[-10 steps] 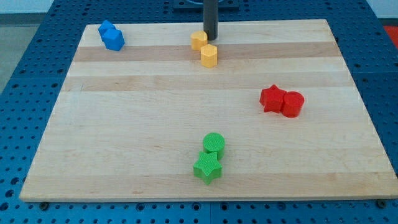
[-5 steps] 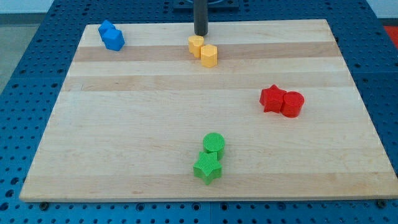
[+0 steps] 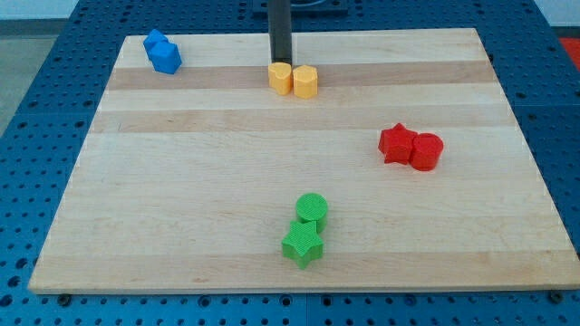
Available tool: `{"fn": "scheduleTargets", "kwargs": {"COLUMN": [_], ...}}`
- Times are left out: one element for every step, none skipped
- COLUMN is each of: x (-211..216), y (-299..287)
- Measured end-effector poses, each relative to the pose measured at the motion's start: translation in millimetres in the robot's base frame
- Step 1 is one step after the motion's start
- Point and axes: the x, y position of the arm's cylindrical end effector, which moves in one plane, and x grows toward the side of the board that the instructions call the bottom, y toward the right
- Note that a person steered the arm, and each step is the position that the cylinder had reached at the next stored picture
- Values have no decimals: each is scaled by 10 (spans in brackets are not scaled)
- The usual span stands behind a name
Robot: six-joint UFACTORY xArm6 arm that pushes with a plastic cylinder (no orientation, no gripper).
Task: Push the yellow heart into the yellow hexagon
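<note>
Wooden board (image 3: 181, 199) lying on blue perforated table (image 3: 36, 109).

Dark rod standing near view's top; no gripper fitted, so nothing to open or close.

Red star (image 3: 395, 143) and red cylinder (image 3: 427, 151) touching at view's right.

Green cylinder (image 3: 312, 209) sitting above green star (image 3: 303, 244), touching.

Two blue blocks (image 3: 162, 52) sitting together, top left.

Yellow heart (image 3: 280, 78) touching yellow hexagon (image 3: 305, 81), heart on left.

My tip (image 3: 280, 62) resting just above heart, seemingly touching.
</note>
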Motion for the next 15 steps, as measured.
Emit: {"fn": "scheduleTargets", "kwargs": {"x": [-46,29,112,136,177,258,259,259,259,259,259,59,52,-56,-501], "y": [-316,-501,-484,-362,-139,-17,-14,-36,-395,-675,-829,-890,-1204,-1096,-570]}}
